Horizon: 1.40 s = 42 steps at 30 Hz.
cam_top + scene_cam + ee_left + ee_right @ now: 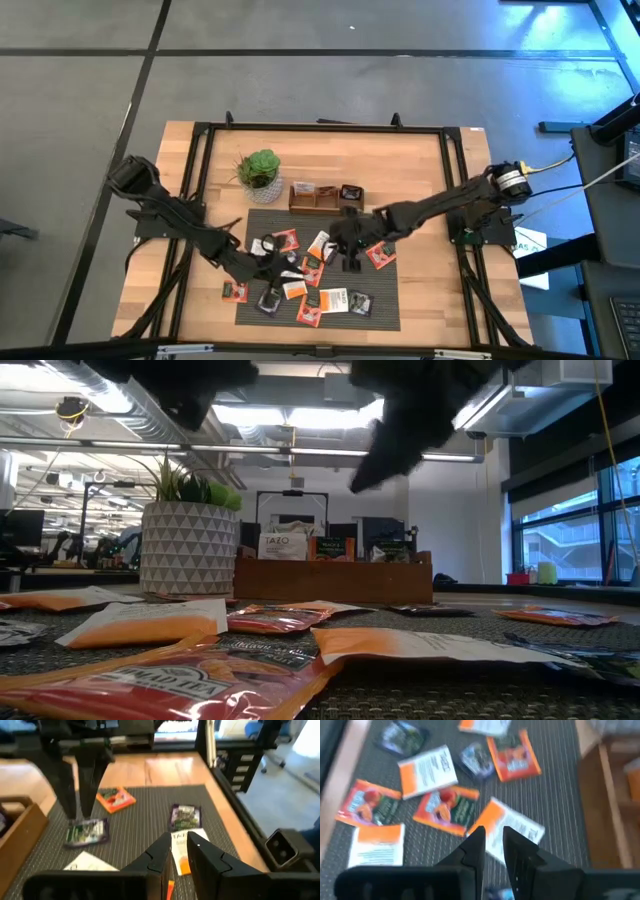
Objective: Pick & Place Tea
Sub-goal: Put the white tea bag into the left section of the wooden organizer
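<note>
Several small tea sachets, orange-red (379, 256), white (334, 299) and dark (359, 304), lie flat and scattered on a dark ribbed mat (385, 310). My left gripper (272, 262) (180, 845) hovers over the mat's left half, its fingers a narrow gap apart. A white-and-orange sachet (184, 839) shows on the mat through that gap. My right gripper (350, 260) (493, 836) hangs over the mat's middle, fingers also narrowly apart, above a white-and-orange sachet (512, 827). In the left wrist view its fingers (80, 812) point down just over a dark sachet (87, 831).
A brown wooden tray (325, 197) (330, 580) with sachets standing in it sits at the mat's far edge. A green potted plant (260, 172) (190, 540) stands to its left. A black frame (200, 150) runs around the wooden table top, where an orange-red sachet lies mostly off the mat's left edge.
</note>
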Each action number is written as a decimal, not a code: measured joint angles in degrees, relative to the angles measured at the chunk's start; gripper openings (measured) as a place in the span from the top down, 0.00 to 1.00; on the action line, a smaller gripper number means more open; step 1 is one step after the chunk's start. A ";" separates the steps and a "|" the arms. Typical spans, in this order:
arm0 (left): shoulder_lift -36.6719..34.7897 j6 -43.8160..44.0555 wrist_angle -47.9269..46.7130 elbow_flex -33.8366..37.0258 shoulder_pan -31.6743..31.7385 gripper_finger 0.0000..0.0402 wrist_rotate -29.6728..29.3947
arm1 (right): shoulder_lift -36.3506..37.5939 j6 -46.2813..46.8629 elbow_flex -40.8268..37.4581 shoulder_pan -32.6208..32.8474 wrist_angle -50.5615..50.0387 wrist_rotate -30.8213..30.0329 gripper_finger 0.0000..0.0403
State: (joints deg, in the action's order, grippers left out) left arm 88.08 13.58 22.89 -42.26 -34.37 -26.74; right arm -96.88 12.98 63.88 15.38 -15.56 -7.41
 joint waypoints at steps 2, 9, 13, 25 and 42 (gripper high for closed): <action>0.88 1.66 -3.35 -1.55 0.20 0.85 -0.14 | 0.84 3.29 -3.15 1.31 4.13 -1.68 0.83; 6.98 4.70 -6.73 -4.65 3.35 0.85 2.71 | 0.67 16.99 -12.66 4.10 16.24 -1.97 0.83; 11.66 5.30 -7.21 -6.51 5.82 0.85 4.73 | 0.55 19.96 -15.81 4.14 20.11 -2.09 0.81; 17.94 7.00 -9.31 -9.03 11.31 0.85 6.19 | 0.57 25.64 -16.15 -0.52 22.72 -2.20 0.58; 19.73 12.49 -15.38 -8.98 13.66 0.85 4.82 | -3.94 27.38 -16.15 -4.42 25.54 -2.07 0.53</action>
State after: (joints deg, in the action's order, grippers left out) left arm 107.82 26.06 7.51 -51.24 -20.71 -21.92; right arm -100.82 40.36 47.72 10.96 9.98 -9.47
